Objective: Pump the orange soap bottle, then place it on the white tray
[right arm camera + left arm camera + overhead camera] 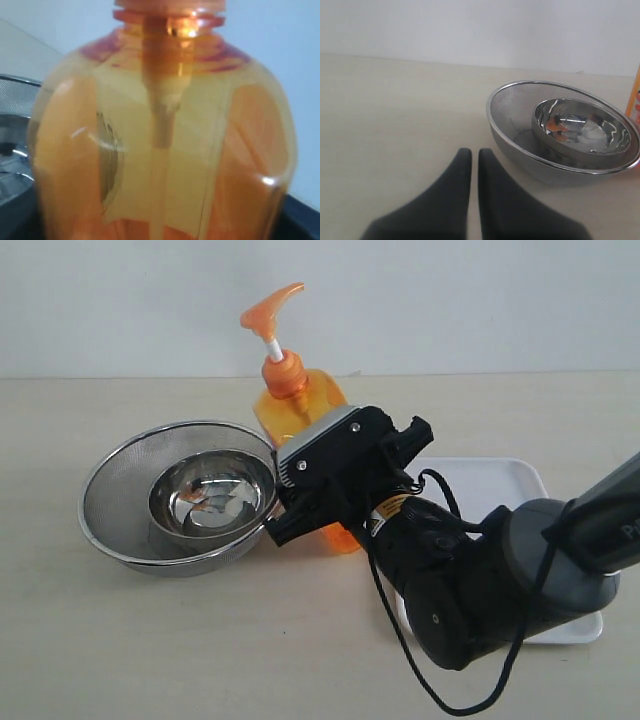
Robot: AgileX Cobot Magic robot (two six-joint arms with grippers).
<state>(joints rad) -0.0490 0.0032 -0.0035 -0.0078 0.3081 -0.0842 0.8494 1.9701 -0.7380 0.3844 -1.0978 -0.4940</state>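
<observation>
The orange soap bottle (300,405) leans to the left beside a strainer, its pump head (272,302) raised on the white stem. My right gripper (322,512) reaches in from the right and is shut on the bottle's lower body. In the right wrist view the translucent bottle (165,150) fills the frame, with dark fingers (15,220) at its sides. The white tray (500,480) lies to the right, partly hidden under the right arm. My left gripper (475,152) is shut on nothing, low over bare table left of the strainer. A sliver of the bottle (635,95) shows there.
A steel mesh strainer (100,480) with a smaller steel bowl (210,490) inside sits just left of the bottle, nearly touching it. The left wrist view shows the strainer (510,100) and the bowl (580,130) too. A black cable (400,640) loops from the right arm.
</observation>
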